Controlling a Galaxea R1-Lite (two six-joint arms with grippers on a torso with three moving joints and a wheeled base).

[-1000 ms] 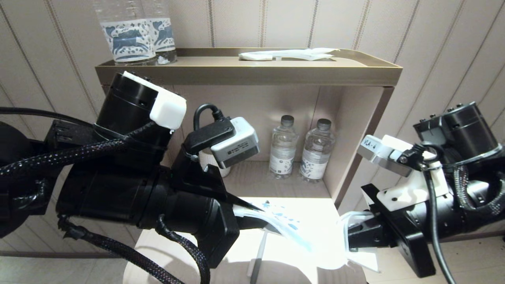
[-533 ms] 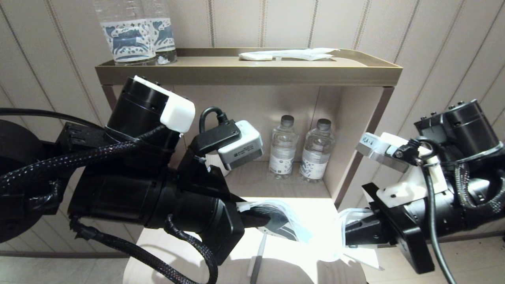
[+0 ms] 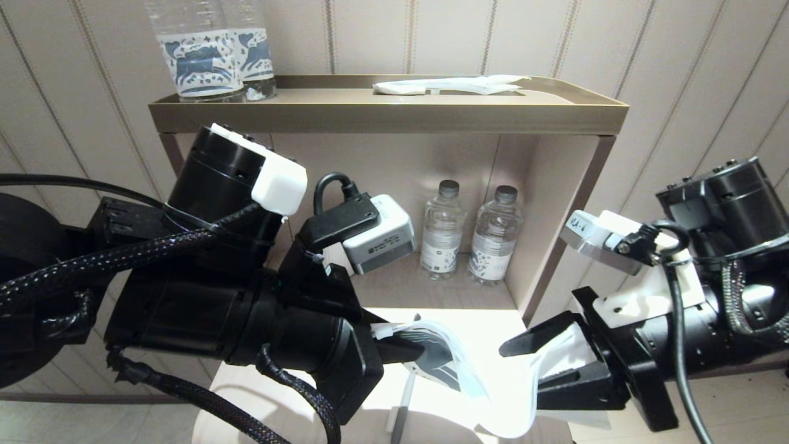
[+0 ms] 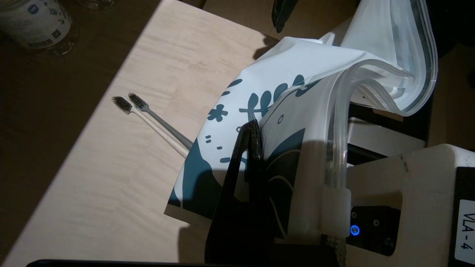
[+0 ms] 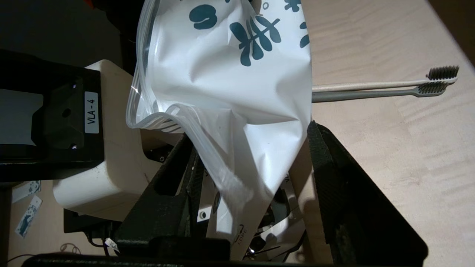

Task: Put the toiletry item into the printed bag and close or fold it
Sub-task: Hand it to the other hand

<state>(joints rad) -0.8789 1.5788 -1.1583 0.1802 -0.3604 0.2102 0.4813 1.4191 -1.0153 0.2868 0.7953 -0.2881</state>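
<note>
The printed bag [image 3: 453, 364], white with dark teal leaves and doodles, hangs bent over the light wooden table [image 3: 493, 327]. My left gripper [image 3: 425, 353] is shut on its printed end [image 4: 282, 148]. The bag's other end, with the clear zip strip [image 5: 207, 155], droops between the spread fingers of my right gripper [image 3: 535, 365], which is open and does not clamp it. Two toothbrushes lie flat on the table under the bag, bristle heads pointing away from the bag; their handles also show in the left wrist view [image 4: 169, 140] and the head view [image 3: 407, 385].
A tan shelf unit [image 3: 388, 117] stands behind the table. Two small water bottles [image 3: 441, 231] stand in its niche. On its top are two horse-labelled bottles [image 3: 209, 55] and a white wrapped packet [image 3: 450, 85]. The unit's side wall [image 3: 555, 203] is close to my right arm.
My right gripper has opened and let go of the bag's end, which now sags between its fingers. The left gripper still pinches the bag and has shifted slightly.
</note>
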